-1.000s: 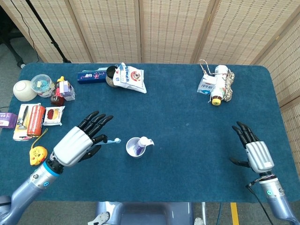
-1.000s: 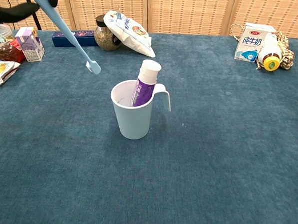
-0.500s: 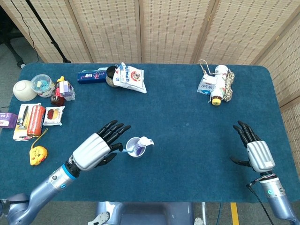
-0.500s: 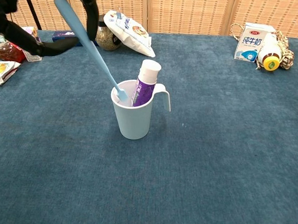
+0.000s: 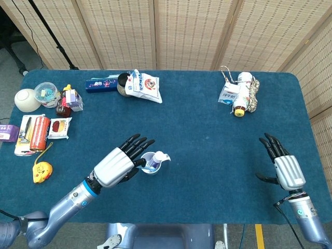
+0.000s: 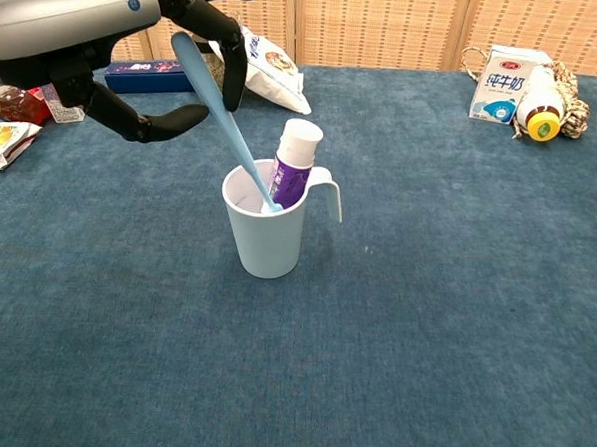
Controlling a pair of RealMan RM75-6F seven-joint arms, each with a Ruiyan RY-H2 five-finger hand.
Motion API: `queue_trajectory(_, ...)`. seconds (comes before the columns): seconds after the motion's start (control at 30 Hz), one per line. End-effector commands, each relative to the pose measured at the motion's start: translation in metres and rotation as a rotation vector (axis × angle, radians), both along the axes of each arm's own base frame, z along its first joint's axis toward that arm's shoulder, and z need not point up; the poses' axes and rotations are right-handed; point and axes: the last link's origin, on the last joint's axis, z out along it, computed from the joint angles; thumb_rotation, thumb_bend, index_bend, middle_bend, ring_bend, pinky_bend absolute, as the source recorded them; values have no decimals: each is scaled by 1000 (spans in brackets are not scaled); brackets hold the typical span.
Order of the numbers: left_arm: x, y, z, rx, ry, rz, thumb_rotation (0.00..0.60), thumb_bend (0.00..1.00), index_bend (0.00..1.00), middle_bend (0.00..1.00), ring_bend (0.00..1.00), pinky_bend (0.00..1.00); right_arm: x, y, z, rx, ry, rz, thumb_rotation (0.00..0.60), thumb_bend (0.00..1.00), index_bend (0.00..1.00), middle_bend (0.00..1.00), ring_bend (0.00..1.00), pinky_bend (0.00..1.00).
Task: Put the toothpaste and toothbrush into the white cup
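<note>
**Toothbrush entering cup, bristle end down**

Toothbrush (image 6: 216, 109): light blue, long axis tilted, handle up toward the upper left, head down inside the cup mouth. Pinched by the left robot hand (image 6: 138, 45), other fingers spread.
White cup (image 6: 265, 232): upright on the blue bench (image 6: 454, 322), handle to the right.
Toothpaste (image 6: 292, 163): purple tube, standing in the cup, cap upward.
Right robot hand (image 5: 284, 168): fingers spread, holding nothing, near the bench's right edge.

Matt white plastic cup (image 6: 266, 237) on napped blue cloth (image 6: 424, 320).
</note>
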Motion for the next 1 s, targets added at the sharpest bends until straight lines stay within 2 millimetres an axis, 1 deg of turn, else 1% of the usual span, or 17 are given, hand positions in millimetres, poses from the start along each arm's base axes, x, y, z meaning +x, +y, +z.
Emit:
queue_trajectory(0.03,5,-2,7,2,-39,-21,600,439,25,0,0,0,0,0,0,0,0,-1,600,0,0,0,0,283)
queue_trajectory(0.1,6,-2,12,20,-54,-34,600,436,0,0,0,0,0,0,0,1,0,-2,600,0,0,0,0,283)
queue_trajectory(0.2,6,-4,22,55,-66,-53,600,431,0,0,0,0,0,0,-2,6,2,0,600,0,0,0,0,282)
queue_trajectory(0.37,7,-5,27,52,-72,-44,600,429,0,0,0,0,2,1,-3,9,2,5,600,0,0,0,0,282)
queue_trajectory(0.53,7,-7,48,105,-133,-60,600,428,0,0,0,0,2,1,-4,13,4,5,600,0,0,0,0,282)
queue_trajectory(0.57,6,-7,57,130,-153,-57,600,427,0,0,0,0,2,2,-4,17,4,5,600,0,0,0,0,282)
queue_trajectory(0.67,-4,-8,72,173,-154,-33,600,416,0,0,0,0,2,2,-4,15,2,7,600,0,0,0,0,282)
queue_trajectory(0.7,-10,-8,77,191,-150,-18,600,406,0,0,0,0,2,2,-3,14,2,7,600,0,0,0,0,283)
queue_trajectory(0.8,-38,-13,93,262,-108,51,600,365,0,0,0,0,2,2,-2,10,0,9,600,0,0,0,0,283)
queue_trajectory(0.87,-65,-20,101,322,-81,104,600,328,0,0,0,0,3,2,-2,5,5,13,600,0,0,0,0,279)
queue_trajectory(0.9,-83,-25,104,353,-65,141,600,302,0,0,0,0,3,3,-1,1,11,15,600,0,0,0,0,270)
queue_trajectory(0.93,-92,-28,105,365,-56,162,600,285,0,0,0,0,3,3,-1,-1,15,17,600,0,0,0,0,255)
queue_trajectory(1.0,-132,-41,107,396,-31,283,600,254,0,0,0,0,4,4,-1,-11,29,23,600,0,0,0,0,222)
